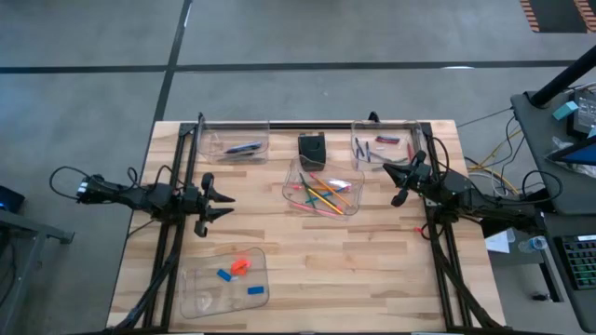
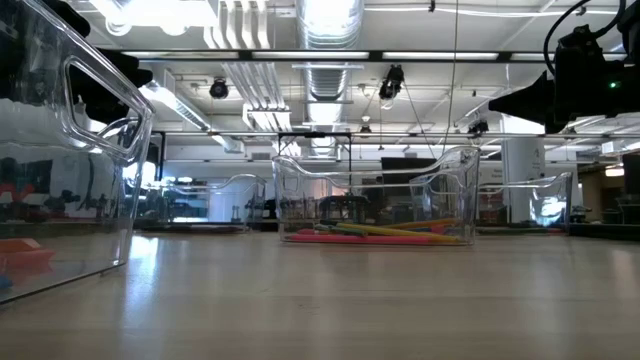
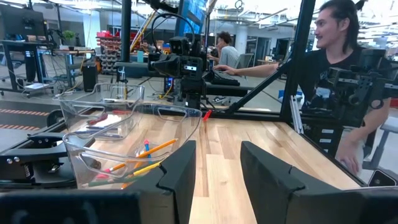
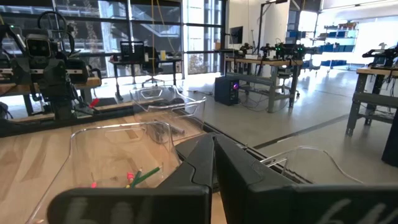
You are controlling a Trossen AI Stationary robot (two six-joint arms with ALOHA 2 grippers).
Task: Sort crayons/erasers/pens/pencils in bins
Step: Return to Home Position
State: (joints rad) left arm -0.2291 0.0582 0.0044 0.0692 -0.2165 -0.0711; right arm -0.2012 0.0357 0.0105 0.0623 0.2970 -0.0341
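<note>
Four clear bins stand on the wooden table. The far left bin (image 1: 237, 144) holds dark pens. The far right bin (image 1: 382, 147) holds crayons. The centre bin (image 1: 323, 189) holds bright pencils (image 2: 380, 232) that lie on its floor. The near left bin (image 1: 223, 279) holds blue and red erasers. My left gripper (image 1: 228, 205) is open and empty, left of the centre bin; its fingers (image 3: 180, 168) point at that bin. My right gripper (image 1: 389, 181) is shut and empty (image 4: 214, 140), right of the centre bin.
A small black box (image 1: 312, 149) stands between the two far bins. A black frame runs along the table's left, far and right sides. A person (image 3: 336, 74) stands beyond the table's edge. Bare wood lies at the near right (image 1: 372, 270).
</note>
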